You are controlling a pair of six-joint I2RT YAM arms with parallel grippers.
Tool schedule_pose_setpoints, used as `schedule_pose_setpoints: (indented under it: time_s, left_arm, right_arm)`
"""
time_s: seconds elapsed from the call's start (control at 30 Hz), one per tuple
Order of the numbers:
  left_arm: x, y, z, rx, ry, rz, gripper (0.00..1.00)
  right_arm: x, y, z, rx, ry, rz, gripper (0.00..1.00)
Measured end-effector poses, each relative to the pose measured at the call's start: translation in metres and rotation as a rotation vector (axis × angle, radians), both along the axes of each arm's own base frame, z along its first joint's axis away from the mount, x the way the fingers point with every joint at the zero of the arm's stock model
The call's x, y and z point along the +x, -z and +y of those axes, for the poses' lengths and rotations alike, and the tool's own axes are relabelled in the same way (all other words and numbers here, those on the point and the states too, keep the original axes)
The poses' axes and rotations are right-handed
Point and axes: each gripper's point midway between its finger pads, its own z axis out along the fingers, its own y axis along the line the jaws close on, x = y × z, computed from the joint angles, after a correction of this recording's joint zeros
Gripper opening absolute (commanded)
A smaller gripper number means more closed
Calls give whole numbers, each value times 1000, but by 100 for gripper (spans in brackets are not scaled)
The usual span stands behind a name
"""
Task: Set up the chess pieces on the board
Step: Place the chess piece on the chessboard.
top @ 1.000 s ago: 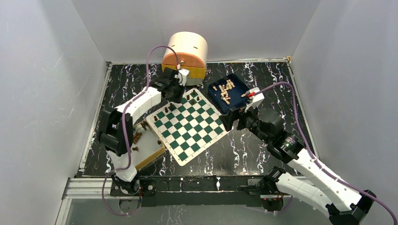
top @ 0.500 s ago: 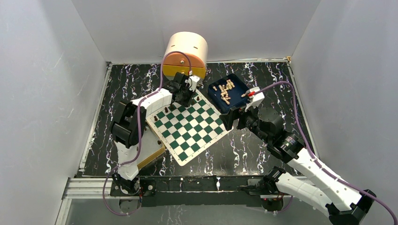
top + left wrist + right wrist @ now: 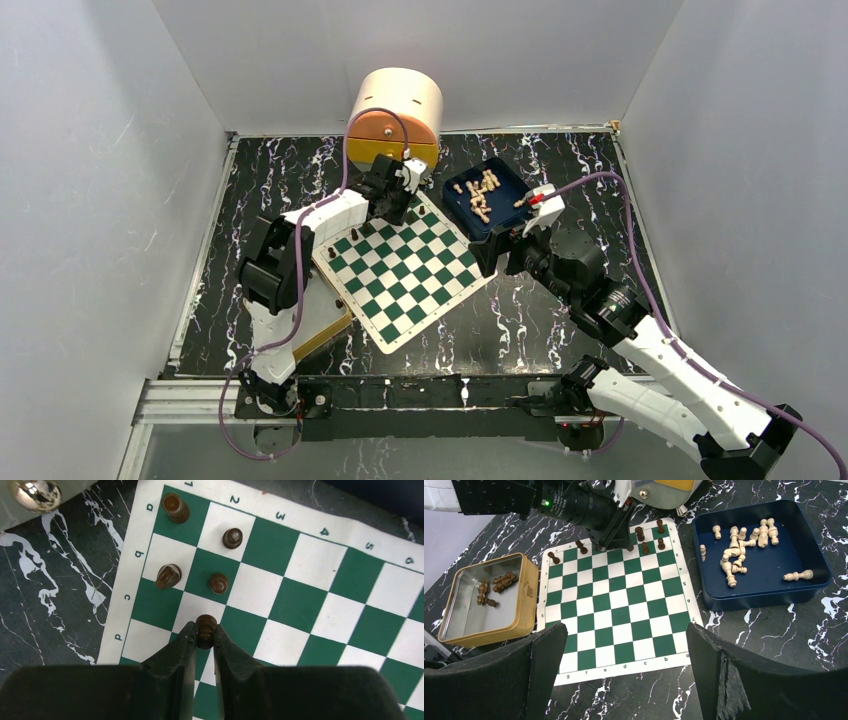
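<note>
The green and white board lies mid-table. My left gripper is shut on a dark brown chess piece over the board's far corner, near rows c and d. Several dark pieces stand there: one, another, a third and one more. In the top view the left gripper hides that corner. My right gripper is open and empty above the board's near-right edge; it also shows in the top view.
A blue tray right of the board holds several pale beige pieces. A tan-rimmed tin left of the board holds a few dark pieces. A round beige and orange container stands behind the board.
The left arm swung right from the board's far-left side to its far corner with the piece, then moved down. The right arm has not moved.
</note>
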Motion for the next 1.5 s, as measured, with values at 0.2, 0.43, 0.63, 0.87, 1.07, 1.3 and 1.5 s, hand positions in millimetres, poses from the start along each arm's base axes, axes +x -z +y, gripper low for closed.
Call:
schedule_pose_setpoints:
  time_s: [0.2,0.43,0.63,0.87,1.07,1.3,1.5]
  left_arm:
    - [-1,21,5,41,-1,30,13]
    - [0,24,5,45,2,27,13]
    - [0,25,5,49,4,26,21]
    - [0,26,6,55,2,31,31]
    - [-1,26,7,58,2,35,33]
    - [2,18,8,60,-31,30,39]
    - [5,-11,21,49,-144,0,40]
  right_arm:
    - [0,1,0,-4,0,2,99]
    - [1,2,-1,-14,5,0,99]
    - [2,3,-2,-24,7,-4,99]
    - [3,3,-2,-25,10,-6,99]
    - [3,3,-2,-25,10,-6,99]
    - [3,3,-2,-28,10,-7,99]
    - [3,3,-2,-27,11,-7,99]
